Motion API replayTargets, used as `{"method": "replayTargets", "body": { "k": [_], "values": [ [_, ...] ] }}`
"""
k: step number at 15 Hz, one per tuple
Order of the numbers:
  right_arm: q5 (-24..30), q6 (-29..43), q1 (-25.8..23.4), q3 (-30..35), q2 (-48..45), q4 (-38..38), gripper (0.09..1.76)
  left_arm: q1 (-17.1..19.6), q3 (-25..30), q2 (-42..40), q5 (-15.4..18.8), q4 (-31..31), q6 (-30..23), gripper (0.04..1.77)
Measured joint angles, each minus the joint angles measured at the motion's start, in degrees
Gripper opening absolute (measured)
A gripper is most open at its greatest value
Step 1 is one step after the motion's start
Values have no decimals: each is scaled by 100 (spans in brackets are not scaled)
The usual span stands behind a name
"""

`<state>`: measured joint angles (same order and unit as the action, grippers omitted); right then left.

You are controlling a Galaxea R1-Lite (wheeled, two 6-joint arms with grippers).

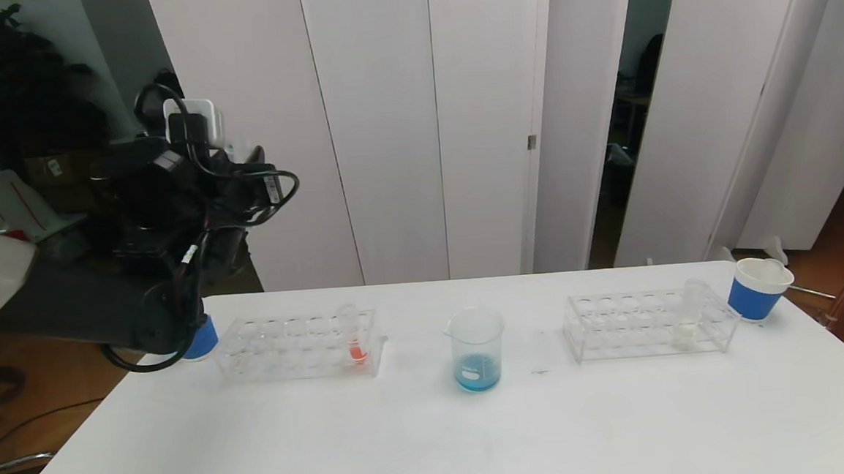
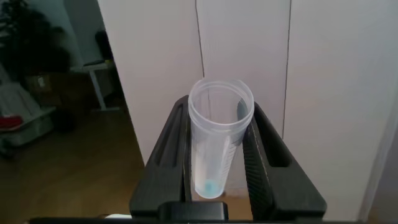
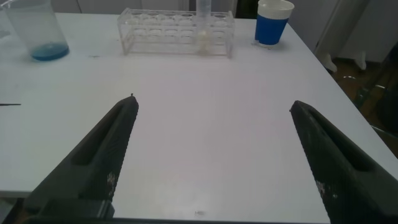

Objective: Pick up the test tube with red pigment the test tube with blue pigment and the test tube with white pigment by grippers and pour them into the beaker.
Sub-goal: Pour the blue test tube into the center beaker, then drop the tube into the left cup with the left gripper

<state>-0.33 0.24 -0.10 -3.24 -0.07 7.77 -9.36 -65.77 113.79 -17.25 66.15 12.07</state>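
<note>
The table (image 1: 258, 437) has a smooth, matt white top. On it the beaker (image 1: 476, 349) looks like clear glass or clear plastic, which one cannot be told, with a glossy wall and white printed marks. The 2 racks (image 1: 300, 345) (image 1: 647, 323) appear to be clear, shiny plastic. The test tube with white pigment (image 1: 685, 317) is transparent and smooth. The test tube with blue pigment (image 2: 214, 146) is slightly cloudy clear plastic. The left gripper (image 2: 219, 155) holding it is matt black plastic, as are the right gripper (image 3: 214, 155) fingers. The cup (image 1: 756, 288) looks like paper, blue-banded and matt. Behind, the panels (image 1: 386, 122) are smooth matt white.
</note>
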Motion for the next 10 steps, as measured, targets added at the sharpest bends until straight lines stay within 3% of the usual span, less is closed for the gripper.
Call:
{"method": "replayTargets", "body": {
  "k": [4,10],
  "values": [
    [-2,0,0,0,0,0,175,916,310,79,46,631,407,56],
    [0,2,0,0,0,2,175,1581,601,528,72,850,-111,56]
  ]
}}
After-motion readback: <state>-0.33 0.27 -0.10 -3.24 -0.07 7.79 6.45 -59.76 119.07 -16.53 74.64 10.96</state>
